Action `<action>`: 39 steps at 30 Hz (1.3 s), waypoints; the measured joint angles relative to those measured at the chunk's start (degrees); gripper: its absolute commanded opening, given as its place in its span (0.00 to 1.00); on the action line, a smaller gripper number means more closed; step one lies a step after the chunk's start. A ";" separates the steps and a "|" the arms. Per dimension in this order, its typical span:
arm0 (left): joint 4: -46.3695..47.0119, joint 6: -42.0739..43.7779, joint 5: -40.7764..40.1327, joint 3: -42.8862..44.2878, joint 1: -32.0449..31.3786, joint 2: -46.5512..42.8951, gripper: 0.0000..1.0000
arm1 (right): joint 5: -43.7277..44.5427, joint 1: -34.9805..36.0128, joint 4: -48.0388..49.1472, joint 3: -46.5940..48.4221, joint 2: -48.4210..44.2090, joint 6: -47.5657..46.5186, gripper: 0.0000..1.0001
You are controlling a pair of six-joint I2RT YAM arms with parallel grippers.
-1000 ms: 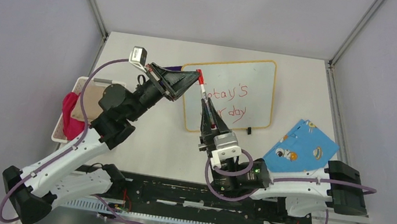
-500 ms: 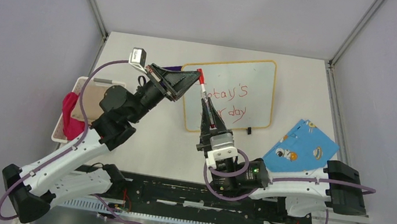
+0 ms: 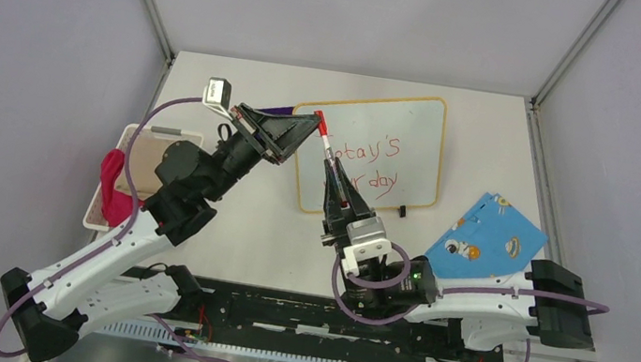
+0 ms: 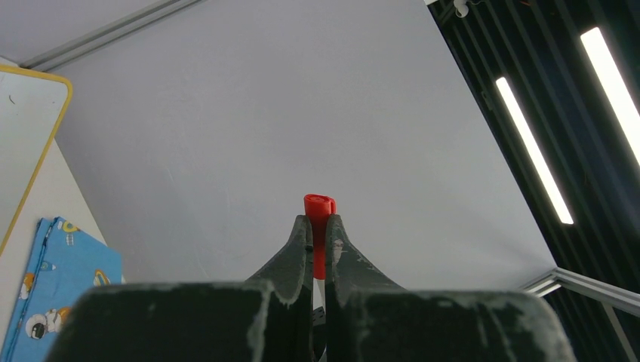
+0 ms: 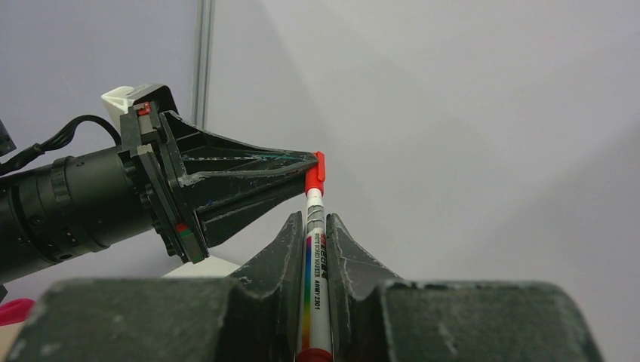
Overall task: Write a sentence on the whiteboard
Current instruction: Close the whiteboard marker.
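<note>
The whiteboard (image 3: 410, 123) lies flat on the table, yellow-framed, with the sentence (image 3: 374, 165) in red on it, its left part hidden behind the arms. Above its left edge a white marker (image 3: 328, 147) is held in the air. My right gripper (image 3: 331, 168) is shut on the marker's barrel (image 5: 314, 264). My left gripper (image 3: 317, 122) is shut on the red cap (image 4: 319, 205) at the marker's far end, fingertips (image 4: 302, 234) pinching it. In the right wrist view the left gripper (image 5: 302, 162) meets the cap (image 5: 315, 177) from the left.
A blue patterned cloth (image 3: 489, 233) lies right of the board near the right arm. A tray (image 3: 95, 206) with a pink cloth (image 3: 113, 185) sits at the table's left edge. One small black foot (image 3: 402, 211) juts from the board's near edge.
The right wrist has twisted a little and the left arm has eased slightly left. Both grippers keep their hold on the marker at the same spot.
</note>
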 measured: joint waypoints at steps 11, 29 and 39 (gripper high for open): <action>0.00 0.04 0.02 0.00 0.00 -0.07 0.02 | -0.15 0.00 0.00 -0.13 -0.15 -0.13 0.00; 2.12 1.64 -0.22 -0.66 -0.37 -1.14 0.02 | -1.46 0.00 0.02 0.48 0.39 -0.07 0.00; 6.01 1.66 -2.03 -0.76 -1.44 0.26 0.02 | -1.68 -0.90 0.13 1.77 0.72 3.28 0.00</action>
